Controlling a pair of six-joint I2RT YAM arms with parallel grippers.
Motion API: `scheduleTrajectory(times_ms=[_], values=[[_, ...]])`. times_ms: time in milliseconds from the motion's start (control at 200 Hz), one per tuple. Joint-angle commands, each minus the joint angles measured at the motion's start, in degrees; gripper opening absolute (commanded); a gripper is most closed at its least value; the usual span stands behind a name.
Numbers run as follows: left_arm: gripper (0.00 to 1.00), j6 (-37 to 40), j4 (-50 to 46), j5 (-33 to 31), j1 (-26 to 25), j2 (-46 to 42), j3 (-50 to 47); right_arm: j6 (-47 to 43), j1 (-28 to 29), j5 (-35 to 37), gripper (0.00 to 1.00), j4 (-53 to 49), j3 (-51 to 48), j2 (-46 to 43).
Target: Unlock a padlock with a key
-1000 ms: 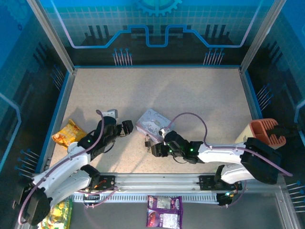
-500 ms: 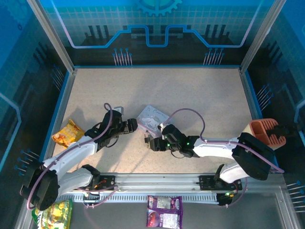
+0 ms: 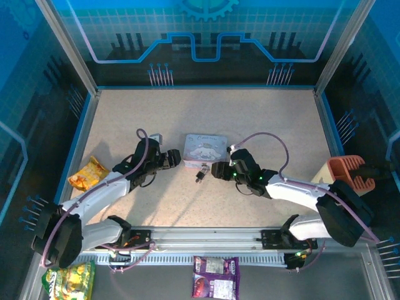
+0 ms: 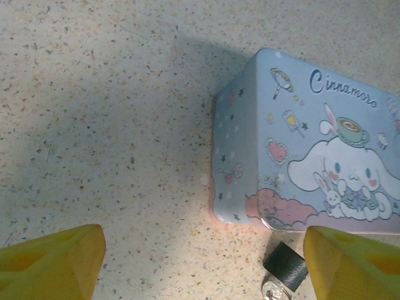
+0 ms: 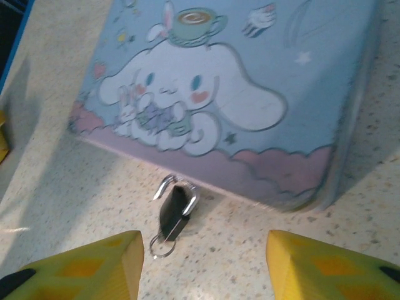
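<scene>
The padlock is a small dark block lying on the speckled table just in front of the pale blue cartoon tin. In the right wrist view the padlock lies flat, one end of its silvery shackle looks free of the body, and a thin wire ring sits at its lower end. I cannot make out the key itself. My right gripper is open, hovering just short of the padlock. My left gripper is open too, beside the tin, with the padlock next to its right finger.
An orange snack packet lies by the left wall. A green-yellow packet and a purple packet lie in front of the arm bases. An orange-brown holder stands at the right edge. Open table stretches behind the tin.
The tin has turned from tilted to square-on. My right gripper has drawn back up and to the right, off the padlock. My left gripper has moved right, closer to the tin.
</scene>
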Motion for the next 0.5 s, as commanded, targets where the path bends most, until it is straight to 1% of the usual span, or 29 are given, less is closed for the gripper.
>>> scheduleTrajectory(times_ms=[0,90,205,365,495], values=[[0.84,0.39,0.23,1.53,1.45,1.36,2.72,-1.7,4.73,3.24,0.54,-3.22,0.54,-3.62],[0.84,0.71,0.84,3.41,2.55,3.17,3.95,-1.04,9.42,6.57,0.54,-5.2,0.22,-5.66],[0.84,1.24,1.37,5.25,3.09,6.67,6.44,0.17,13.28,7.54,0.54,-3.52,-0.32,-4.88],[0.83,0.64,3.42,8.14,3.09,12.39,9.64,3.27,12.56,7.66,0.54,0.86,-0.15,0.63],[0.81,-0.72,5.26,10.88,2.93,16.92,11.9,6.53,12.45,9.83,0.54,3.58,1.98,6.35]])
